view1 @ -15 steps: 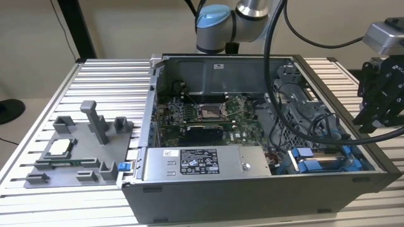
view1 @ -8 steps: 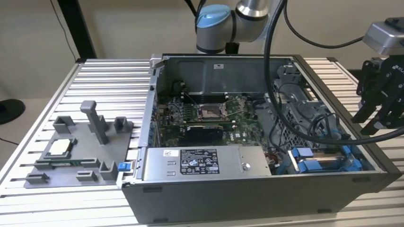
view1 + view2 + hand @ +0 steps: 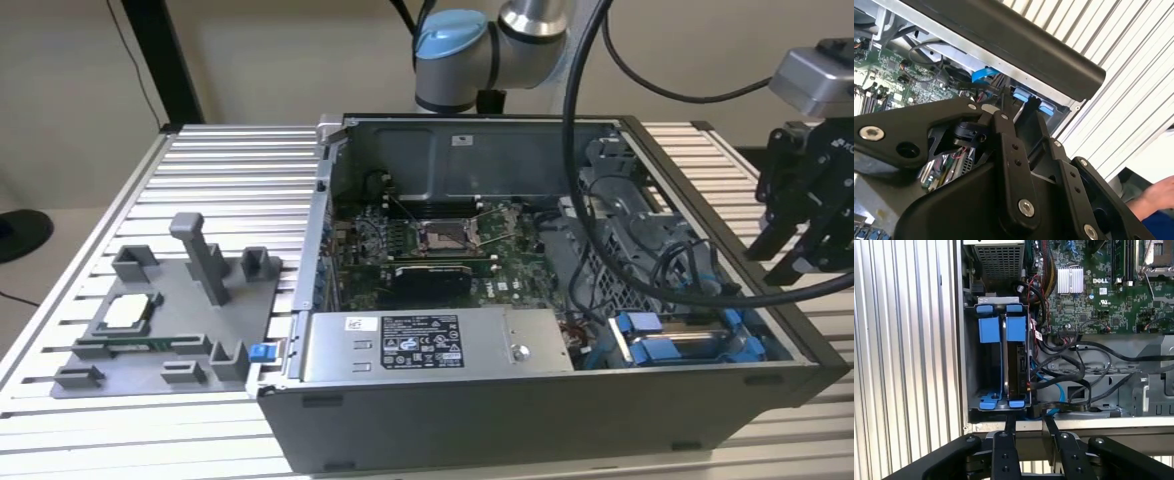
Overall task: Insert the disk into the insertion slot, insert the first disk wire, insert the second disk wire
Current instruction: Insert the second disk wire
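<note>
Pincer (image 3: 790, 262) hangs released and empty outside the computer case (image 3: 534, 425), by its wall on the exterior view's right, pointing down. In the first wrist view its two fingers (image 3: 1009, 427) stand apart with nothing between them, near the case rim. Disk (image 3: 1015, 367), clipped in its blue frame (image 3: 990, 330), sits edge-on inside the drive bay (image 3: 970, 365) (the corner beside the grey power supply box (image 3: 427, 345)). Black cables (image 3: 1069, 365) and a blue cable (image 3: 1060, 392) run just beside it; whether any is plugged in, I cannot tell.
</note>
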`<act>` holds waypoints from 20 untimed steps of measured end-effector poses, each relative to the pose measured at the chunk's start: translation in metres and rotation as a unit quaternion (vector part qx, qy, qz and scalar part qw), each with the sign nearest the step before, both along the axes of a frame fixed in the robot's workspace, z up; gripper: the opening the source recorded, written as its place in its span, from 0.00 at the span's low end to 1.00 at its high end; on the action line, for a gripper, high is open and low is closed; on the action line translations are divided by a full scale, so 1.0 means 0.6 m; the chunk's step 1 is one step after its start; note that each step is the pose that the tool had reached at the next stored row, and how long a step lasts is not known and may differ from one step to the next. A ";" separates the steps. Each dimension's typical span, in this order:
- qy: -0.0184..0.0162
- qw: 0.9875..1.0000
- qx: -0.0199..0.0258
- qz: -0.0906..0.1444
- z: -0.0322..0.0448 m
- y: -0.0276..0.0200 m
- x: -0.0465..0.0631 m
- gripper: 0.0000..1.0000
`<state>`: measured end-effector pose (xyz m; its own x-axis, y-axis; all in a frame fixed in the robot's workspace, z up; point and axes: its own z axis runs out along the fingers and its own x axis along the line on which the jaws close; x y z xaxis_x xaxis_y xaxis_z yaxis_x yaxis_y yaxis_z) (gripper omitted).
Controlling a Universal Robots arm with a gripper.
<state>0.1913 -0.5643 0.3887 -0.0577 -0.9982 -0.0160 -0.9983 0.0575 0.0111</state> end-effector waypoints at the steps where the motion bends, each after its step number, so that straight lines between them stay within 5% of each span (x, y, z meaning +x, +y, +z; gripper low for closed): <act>1: 0.000 1.000 0.000 0.000 -0.001 0.0000 0.003 1.00; 20: 0.004 1.000 0.000 0.000 -0.010 -0.0001 0.010 1.00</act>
<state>0.1973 -0.5643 0.3825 -0.0578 -0.9982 -0.0156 -0.9982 0.0575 0.0186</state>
